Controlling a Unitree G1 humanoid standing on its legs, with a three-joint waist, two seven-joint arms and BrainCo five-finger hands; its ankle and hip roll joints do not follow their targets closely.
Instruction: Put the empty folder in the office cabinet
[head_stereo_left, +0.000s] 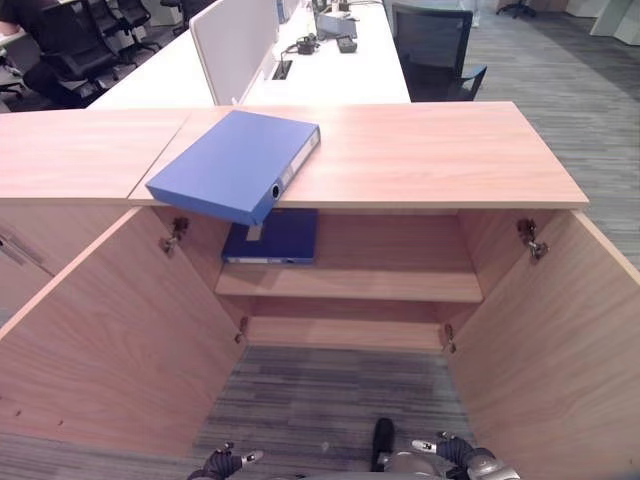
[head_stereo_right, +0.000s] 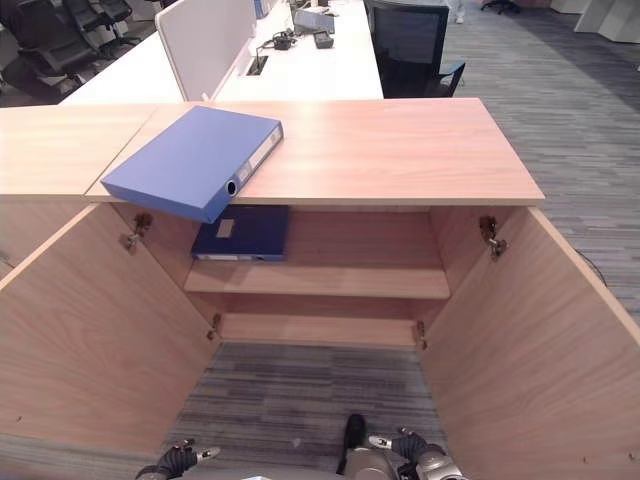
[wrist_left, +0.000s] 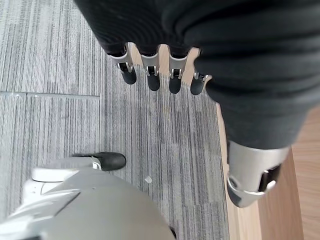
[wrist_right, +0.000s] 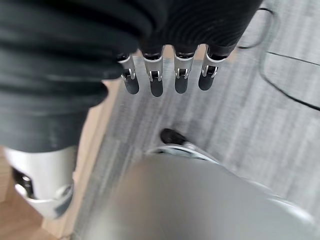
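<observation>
On top of the office cabinet (head_stereo_left: 420, 150) lies the blue folder (head_stereo_left: 235, 165), flat, set askew, its spine corner jutting past the front edge above the open compartment. Both cabinet doors, left door (head_stereo_left: 110, 340) and right door (head_stereo_left: 550, 340), stand swung wide toward me. On the upper shelf (head_stereo_left: 380, 285), at its left end, I see a second, darker blue folder (head_stereo_left: 275, 237) lying flat, directly beneath the overhanging one. A lower shelf (head_stereo_left: 340, 332) sits under that. Behind the cabinet runs a white bench (head_stereo_left: 340, 75) with a divider panel (head_stereo_left: 235, 40) and a dark office chair (head_stereo_left: 432, 45). Left robot hand (wrist_left: 160, 75) hangs low over grey carpet (head_stereo_left: 320, 390), fingers straight and apart, holding nothing. Right robot hand (wrist_right: 165, 77) likewise low, fingers straight, empty.
</observation>
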